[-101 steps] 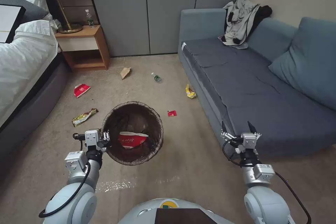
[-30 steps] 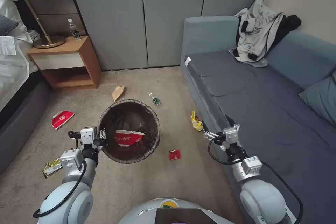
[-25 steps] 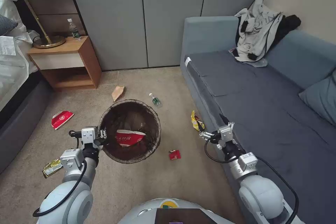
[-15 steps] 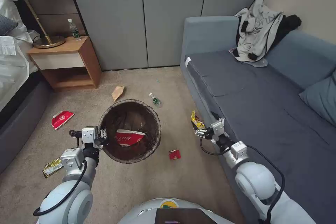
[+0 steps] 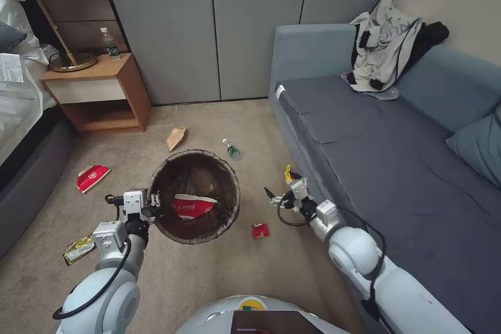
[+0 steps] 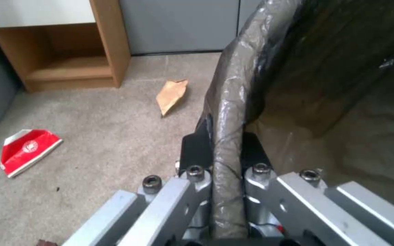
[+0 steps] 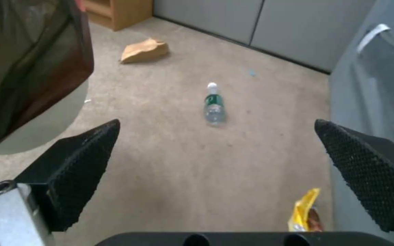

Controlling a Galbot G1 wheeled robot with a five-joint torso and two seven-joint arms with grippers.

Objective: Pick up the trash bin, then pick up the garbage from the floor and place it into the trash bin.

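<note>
Two end effectors: left end effector (image 5: pixel 154 203) clamps the trash bin (image 5: pixel 194 195) rim, right end effector (image 5: pixel 279 194) spread wide by the yellow wrapper (image 5: pixel 288 173).

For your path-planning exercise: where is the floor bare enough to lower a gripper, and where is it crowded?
Bare carpet lies between the bottle and the red wrapper, and between the red carton and the nightstand. It is crowded beside the sofa, where the open right gripper hangs by the yellow wrapper.

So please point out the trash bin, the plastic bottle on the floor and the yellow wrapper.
trash bin (image 5: pixel 229 203), head view, bag-covered rim.
plastic bottle (image 7: pixel 214 108), right wrist view, its body.
yellow wrapper (image 7: pixel 303 212), right wrist view, yellow upper part.
</note>
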